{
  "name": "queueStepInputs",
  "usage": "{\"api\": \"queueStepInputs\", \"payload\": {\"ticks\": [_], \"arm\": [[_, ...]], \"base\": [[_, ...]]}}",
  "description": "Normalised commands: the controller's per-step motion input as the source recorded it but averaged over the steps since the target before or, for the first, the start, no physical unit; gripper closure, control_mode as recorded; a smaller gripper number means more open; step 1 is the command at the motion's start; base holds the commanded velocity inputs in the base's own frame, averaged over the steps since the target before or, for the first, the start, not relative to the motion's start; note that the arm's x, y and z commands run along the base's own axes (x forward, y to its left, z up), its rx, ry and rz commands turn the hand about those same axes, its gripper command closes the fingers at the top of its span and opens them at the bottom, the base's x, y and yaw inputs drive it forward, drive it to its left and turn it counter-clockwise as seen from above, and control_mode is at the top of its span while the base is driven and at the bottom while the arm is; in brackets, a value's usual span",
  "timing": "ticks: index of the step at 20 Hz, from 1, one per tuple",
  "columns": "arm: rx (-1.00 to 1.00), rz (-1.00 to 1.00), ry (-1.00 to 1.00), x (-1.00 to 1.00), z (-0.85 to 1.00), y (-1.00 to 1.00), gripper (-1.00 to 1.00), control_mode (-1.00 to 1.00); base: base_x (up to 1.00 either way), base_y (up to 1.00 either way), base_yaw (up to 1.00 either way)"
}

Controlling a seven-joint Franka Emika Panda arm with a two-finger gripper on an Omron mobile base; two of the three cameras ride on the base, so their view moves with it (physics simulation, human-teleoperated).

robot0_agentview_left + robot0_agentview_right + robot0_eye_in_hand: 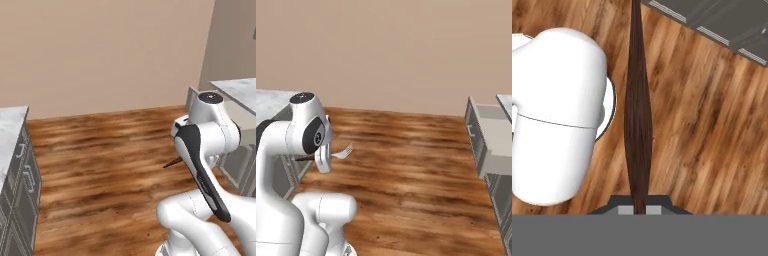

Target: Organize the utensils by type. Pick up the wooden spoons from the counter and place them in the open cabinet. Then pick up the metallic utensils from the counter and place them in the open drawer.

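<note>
gripper: seen in the hand view (pixel 640 209), the two dark tips sit right at the bottom with basically no gap between them, pinched tight on the slim dark-handled utensil

what it's holding: the slim dark-handled utensil (pixel 637 115), a long dark brown handle that swells in the middle and tapers toward both ends, running straight up the hand view from between the tips

same utensil from the sides: in the right base view the pale metal end (pixel 342 152) pokes out beside the arm's wrist, looks like little fork tines; in the left base view just the dark pointed handle tip (pixel 172 162) sticks out left of the forearm

where it is: up in the air over the wooden floor (pixel 110 150), not touching any counter, well clear of the furniture on both sides

open drawer: over on the right of the right base view (pixel 493 137), pulled out, light grey with a pale flat inside, well apart from the utensil

counter: white marble top with grey veins at the left edge of the left base view (pixel 9 132), grey panelled fronts under it; another marble slab at the upper right (pixel 240 92)

arm: folded up close over its own base, with the wrist beside the elbow

other spoons: can't make them out from here
</note>
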Motion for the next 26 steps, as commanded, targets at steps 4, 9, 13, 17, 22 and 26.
{"api": "queueStepInputs", "payload": {"ticks": [4, 9, 13, 17, 22, 26], "arm": [[0.0, 0.0, 0.0, 0.0, 0.0, 0.0, 1.0, 1.0], [0.0, 0.0, 0.0, 0.0, 0.0, 0.0, 1.0, 1.0], [0.0, 0.0, 0.0, 0.0, 0.0, 0.0, 1.0, 1.0], [0.0, 0.0, 0.0, 0.0, 0.0, 0.0, 1.0, 1.0], [0.0, 0.0, 0.0, 0.0, 0.0, 0.0, 1.0, 1.0], [0.0, 0.0, 0.0, 0.0, 0.0, 0.0, 1.0, 1.0]], "base": [[0.16, -0.41, -0.27], [0.27, -0.54, -0.2], [0.36, -0.56, -0.14], [0.57, -0.46, -0.04], [0.57, -0.47, 0.0], [0.44, -0.54, 0.0]]}}
